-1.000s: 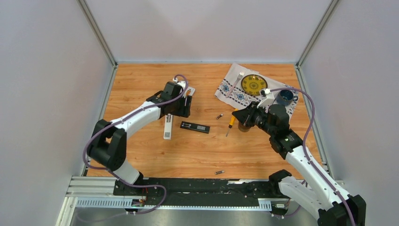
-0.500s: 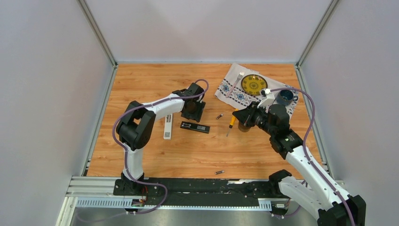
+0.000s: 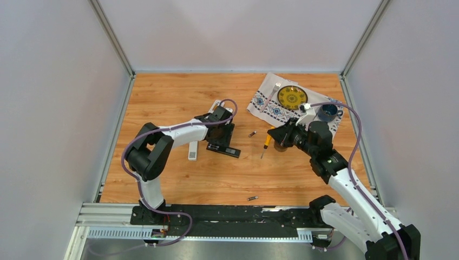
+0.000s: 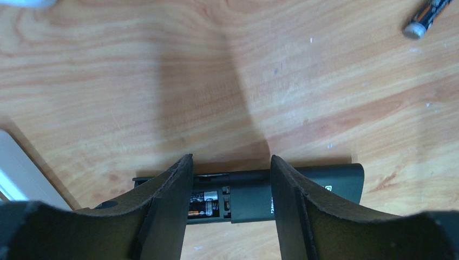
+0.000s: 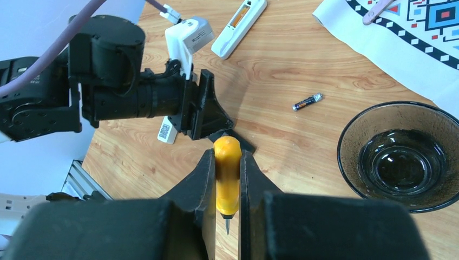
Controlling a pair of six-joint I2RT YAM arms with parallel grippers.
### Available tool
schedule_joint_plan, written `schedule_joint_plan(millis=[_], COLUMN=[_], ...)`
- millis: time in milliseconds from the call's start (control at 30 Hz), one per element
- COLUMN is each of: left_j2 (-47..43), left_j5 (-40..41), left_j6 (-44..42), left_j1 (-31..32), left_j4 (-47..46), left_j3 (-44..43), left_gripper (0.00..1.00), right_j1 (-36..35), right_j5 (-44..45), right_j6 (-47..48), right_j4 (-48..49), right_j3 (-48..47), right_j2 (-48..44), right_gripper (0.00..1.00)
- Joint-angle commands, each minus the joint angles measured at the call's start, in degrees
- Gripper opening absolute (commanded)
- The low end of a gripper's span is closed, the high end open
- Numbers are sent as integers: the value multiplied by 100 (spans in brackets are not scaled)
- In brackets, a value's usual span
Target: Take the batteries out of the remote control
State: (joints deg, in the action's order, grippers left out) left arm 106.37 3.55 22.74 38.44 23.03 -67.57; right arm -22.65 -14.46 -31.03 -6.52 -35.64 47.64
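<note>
The left arm is bent sharply at the elbow, and its wrist is turned down over the middle of the tabletop point(image 3: 178, 179). The left end effector point(image 4: 230, 168) is placed directly above the black remote point(image 4: 325, 181). Its jaws stand wide apart and nothing is gripped between them. Whether the fingers point(image 4: 173, 195) touch the remote cannot be told.

The right arm is stretched in from the right side. The right end effector point(image 5: 227, 162) is closed firmly on the yellow handle of a screwdriver point(image 5: 227, 179), and the tip is pointed toward the near edge.

The remote is laid flat, with its long axis from left to right and its right end a little nearer to the arm bases. Its compartment is open upward, and one battery point(image 4: 201, 208) is seen inside, along the same axis. A loose battery point(image 3: 252, 133) is found, slanted, between the two end effectors. A second loose battery point(image 3: 252, 198) lies well apart, close to the near edge.
</note>
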Motion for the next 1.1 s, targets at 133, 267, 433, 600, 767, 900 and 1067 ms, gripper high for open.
schedule_joint_plan(millis=[133,267,433,600,767,900,1067], left_j2=[-634,-880,-1258,-1627,-2058,-2155,-2532], left_j5=[-293,-329,-233,293,629,839,1024], left_j6=[765,1232,1715,1672,1426,1373,1329], left_j1=[489,761,1104,1157,1149,1140,1122], left_j4=[238,1,-325,-44,228,439,729], left_j3=[1122,1457,1826,1809,1792,1826,2037], left_gripper=[61,61,61,63,66,67,65], right_j1=[24,24,24,33,24,24,24], right_j5=[-118,-127,-145,-206,-233,-259,-268], right_j6=[-79,-79,-88,-114,-132,-149,-149], right_j4=[362,389,424,459,494,503,503], right_j3=[101,110,119,136,145,154,162], right_j2=[-9,17,44,70,61,61,53], right_gripper=[0,0,0,0,0,0,0])
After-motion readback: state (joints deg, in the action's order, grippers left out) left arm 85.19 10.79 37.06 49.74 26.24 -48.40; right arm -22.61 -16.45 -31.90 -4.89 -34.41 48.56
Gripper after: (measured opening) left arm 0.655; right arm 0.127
